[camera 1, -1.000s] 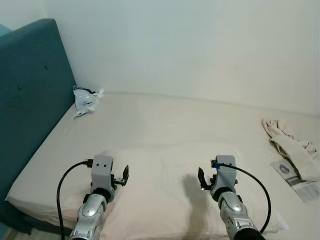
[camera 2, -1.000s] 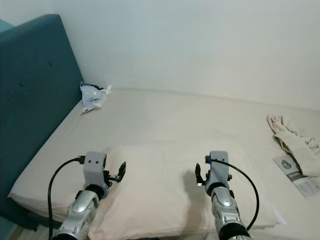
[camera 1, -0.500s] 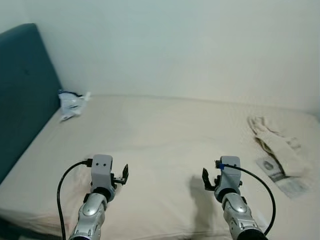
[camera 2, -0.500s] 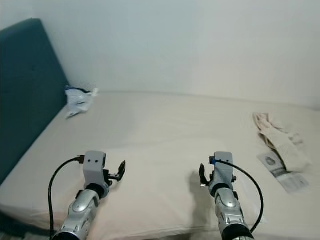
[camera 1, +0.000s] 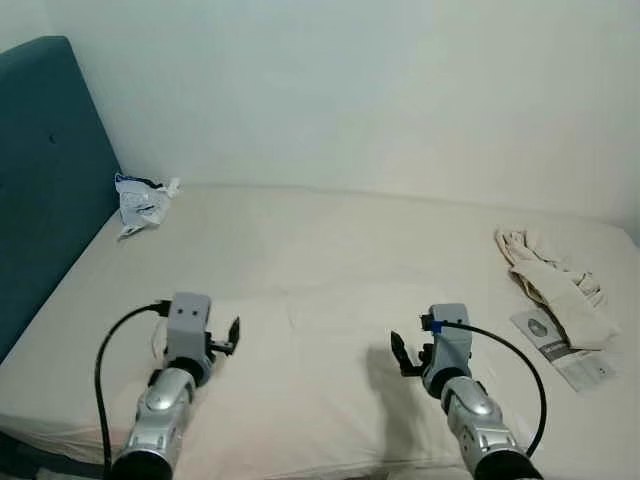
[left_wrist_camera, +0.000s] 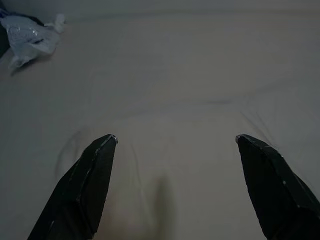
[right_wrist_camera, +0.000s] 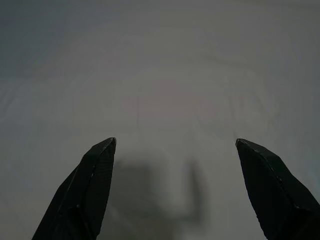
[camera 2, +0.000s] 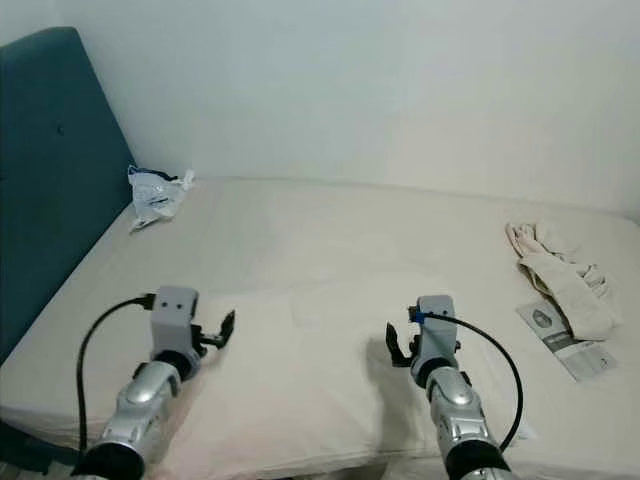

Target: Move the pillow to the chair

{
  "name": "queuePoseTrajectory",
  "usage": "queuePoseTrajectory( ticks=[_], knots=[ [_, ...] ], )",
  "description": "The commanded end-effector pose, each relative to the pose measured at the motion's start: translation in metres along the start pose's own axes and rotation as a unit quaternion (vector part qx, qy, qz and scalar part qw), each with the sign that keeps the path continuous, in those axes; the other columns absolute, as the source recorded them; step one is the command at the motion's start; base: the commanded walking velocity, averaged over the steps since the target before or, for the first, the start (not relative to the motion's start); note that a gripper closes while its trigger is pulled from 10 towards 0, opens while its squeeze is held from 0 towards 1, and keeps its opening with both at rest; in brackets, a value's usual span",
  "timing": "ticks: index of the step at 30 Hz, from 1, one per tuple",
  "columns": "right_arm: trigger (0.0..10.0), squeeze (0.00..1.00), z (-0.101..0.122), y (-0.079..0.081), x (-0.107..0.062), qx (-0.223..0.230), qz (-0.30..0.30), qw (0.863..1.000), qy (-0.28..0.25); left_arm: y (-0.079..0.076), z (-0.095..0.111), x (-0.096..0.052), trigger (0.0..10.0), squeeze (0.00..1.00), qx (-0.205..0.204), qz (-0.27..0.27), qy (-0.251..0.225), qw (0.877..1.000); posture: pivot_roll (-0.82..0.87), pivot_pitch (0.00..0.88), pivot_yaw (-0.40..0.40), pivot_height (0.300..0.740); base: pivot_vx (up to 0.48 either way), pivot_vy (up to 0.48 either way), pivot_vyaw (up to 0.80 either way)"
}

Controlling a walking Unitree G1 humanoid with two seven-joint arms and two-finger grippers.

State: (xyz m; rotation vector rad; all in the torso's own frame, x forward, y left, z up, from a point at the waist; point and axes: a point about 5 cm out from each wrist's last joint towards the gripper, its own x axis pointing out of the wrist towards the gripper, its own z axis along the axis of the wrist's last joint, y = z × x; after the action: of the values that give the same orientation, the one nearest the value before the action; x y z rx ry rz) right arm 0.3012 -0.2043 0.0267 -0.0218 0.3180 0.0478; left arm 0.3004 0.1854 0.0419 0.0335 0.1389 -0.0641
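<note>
Matt cream cloth pillow

Cream bed vs plain white wall; teal headboard at left.

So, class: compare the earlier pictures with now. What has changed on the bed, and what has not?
Mostly the camera swung, shifting the whole picture. Both grippers have shifted a little over the pillow. Both remain open, holding nothing. Pillow, plastic bag and cloth lie unmoved.
</note>
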Motion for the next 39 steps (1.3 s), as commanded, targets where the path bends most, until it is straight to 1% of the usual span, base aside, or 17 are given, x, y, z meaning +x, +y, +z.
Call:
queuePoseTrajectory(
  ticks=[1, 5, 7, 8, 11, 14, 15, 16, 24, 32, 37, 38, 39],
  knots=[
    [10.0, 0.00, 0.003, -0.005, 0.002, -0.002, 0.003, 1.000, 0.009, 0.009, -0.002, 0.002, 10.0, 0.00, -0.002, 0.003, 0.022, 1.000, -0.04, 0.054, -0.006, 0.675, 0.000, 0.000, 0.00],
    [10.0, 0.00, 0.009, -0.009, 0.004, -0.001, 0.001, 1.000, 0.005, 0.013, 0.000, 0.004, 10.0, 0.00, 0.000, 0.005, 0.025, 1.000, -0.04, 0.058, -0.005, 0.660, 0.000, 0.000, 0.00],
    [10.0, 0.00, 0.012, -0.009, 0.006, 0.000, 0.005, 1.000, 0.002, 0.012, 0.000, 0.005, 10.0, 0.00, 0.004, 0.002, 0.029, 1.000, -0.04, 0.059, -0.005, 0.645, 0.000, 0.000, 0.00],
    [10.0, 0.00, 0.012, -0.009, 0.006, 0.000, 0.005, 1.000, 0.002, 0.012, 0.000, 0.005, 10.0, 0.00, 0.004, 0.002, 0.029, 1.000, -0.04, 0.059, -0.005, 0.645, 0.000, 0.000, 0.00],
    [10.0, 0.00, 0.012, -0.004, 0.006, -0.001, 0.012, 1.000, 0.002, 0.005, -0.001, 0.005, 10.0, 0.00, 0.000, -0.005, 0.028, 1.000, -0.03, 0.063, -0.005, 0.625, 0.000, 0.000, 0.00],
    [10.0, 0.00, 0.012, 0.000, 0.006, 0.000, 0.016, 1.000, -0.004, -0.001, -0.003, 0.004, 10.0, 0.00, 0.001, -0.010, 0.030, 1.000, -0.03, 0.067, -0.005, 0.625, 0.000, 0.000, 0.00],
    [10.0, 0.00, 0.011, 0.006, 0.006, -0.002, 0.023, 1.000, -0.006, -0.008, -0.006, 0.002, 10.0, 0.00, 0.002, -0.019, 0.032, 0.999, -0.03, 0.073, -0.004, 0.625, 0.000, 0.000, 0.00],
    [10.0, 0.00, 0.010, 0.008, 0.006, -0.001, 0.026, 1.000, -0.008, -0.010, -0.008, 0.001, 10.0, 0.00, 0.003, -0.022, 0.033, 0.999, -0.03, 0.074, -0.003, 0.625, 0.000, 0.000, 0.00],
    [10.0, 0.00, 0.008, 0.012, 0.005, 0.000, 0.032, 0.999, -0.006, -0.014, -0.010, 0.000, 10.0, 0.00, 0.002, -0.029, 0.038, 0.999, -0.02, 0.082, -0.003, 0.625, 0.000, 0.000, 0.00],
    [10.0, 0.00, 0.009, 0.007, 0.005, 0.006, 0.016, 1.000, -0.009, -0.011, -0.010, 0.000, 10.0, 0.00, 0.005, -0.028, 0.045, 0.999, -0.02, 0.087, -0.001, 0.625, 0.000, 0.000, 0.00],
    [10.0, 0.00, 0.013, -0.003, 0.004, 0.015, -0.005, 1.000, -0.021, -0.007, -0.007, 0.001, 10.0, 0.00, 0.006, -0.022, 0.042, 0.999, -0.02, 0.089, 0.008, 0.616, 0.000, 0.000, 0.00],
    [10.0, 0.00, 0.017, -0.008, 0.004, 0.020, -0.010, 0.999, -0.031, -0.003, -0.003, 0.004, 10.0, 0.00, -0.005, -0.010, 0.036, 0.999, -0.02, 0.091, 0.010, 0.606, 0.000, 0.000, 0.00],
    [10.0, 0.00, 0.017, -0.008, 0.004, 0.020, -0.010, 0.999, -0.031, -0.003, -0.003, 0.004, 10.0, 0.00, -0.005, -0.010, 0.036, 0.999, -0.02, 0.091, 0.010, 0.606, 0.000, 0.000, 0.00]
  ],
)
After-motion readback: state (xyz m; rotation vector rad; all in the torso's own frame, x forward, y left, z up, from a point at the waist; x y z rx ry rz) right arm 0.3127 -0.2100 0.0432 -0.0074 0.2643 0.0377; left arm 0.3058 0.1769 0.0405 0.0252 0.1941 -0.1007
